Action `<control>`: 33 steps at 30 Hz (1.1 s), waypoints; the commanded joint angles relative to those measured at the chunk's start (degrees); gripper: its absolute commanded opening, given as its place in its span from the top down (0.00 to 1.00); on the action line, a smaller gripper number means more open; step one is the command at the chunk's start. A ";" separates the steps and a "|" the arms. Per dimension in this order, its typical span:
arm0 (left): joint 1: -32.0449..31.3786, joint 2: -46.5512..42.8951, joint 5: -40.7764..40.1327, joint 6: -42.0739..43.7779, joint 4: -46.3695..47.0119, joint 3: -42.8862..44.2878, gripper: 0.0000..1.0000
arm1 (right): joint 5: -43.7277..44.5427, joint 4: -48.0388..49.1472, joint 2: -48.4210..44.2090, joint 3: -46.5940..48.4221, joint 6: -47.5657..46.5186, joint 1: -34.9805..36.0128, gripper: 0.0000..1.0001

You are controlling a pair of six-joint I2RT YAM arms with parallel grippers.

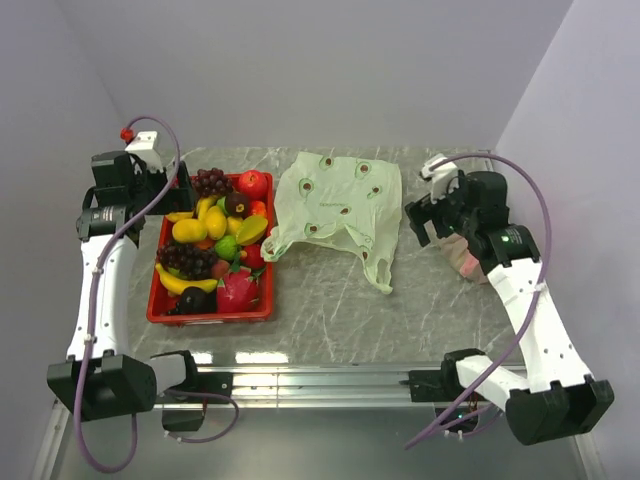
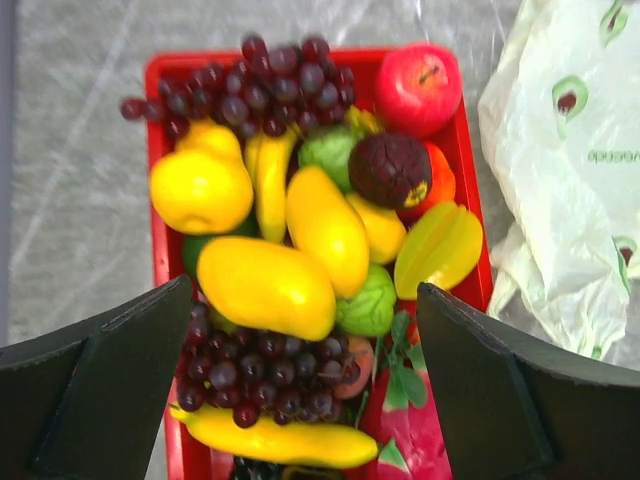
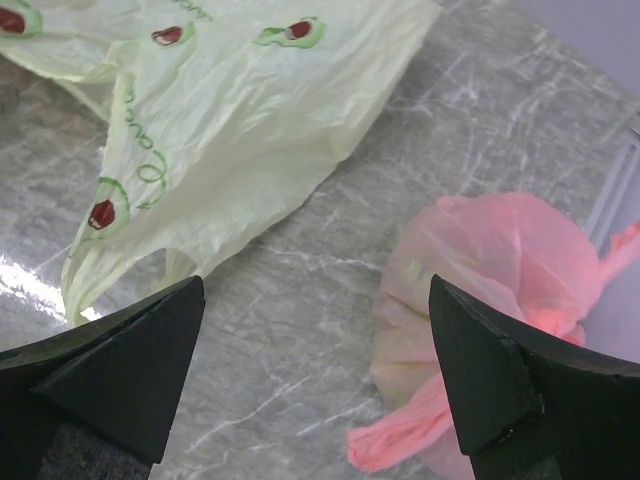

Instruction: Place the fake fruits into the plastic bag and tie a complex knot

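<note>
The place was a robotics lab test cell, not a home or a shop. Plain, bare white wall panels point(image 1: 300, 70) boxed in a grey marble-patterned tabletop point(image 1: 330, 310) on three sides. A silver aluminium rail point(image 1: 320, 380) ran along its near edge, where a white-and-black left arm point(image 1: 100, 280) and matching right arm point(image 1: 530, 310) were mounted, trailing looped purple cables point(image 1: 545, 230). Glossy plastic fake fruits point(image 1: 215, 225) sat heaped in a red plastic tray point(image 1: 210, 316).
</note>
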 commanded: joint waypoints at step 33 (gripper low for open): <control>11.64 0.00 24.56 -1.85 -13.82 -1.31 0.01 | 28.70 12.27 47.01 16.84 -35.38 33.28 0.00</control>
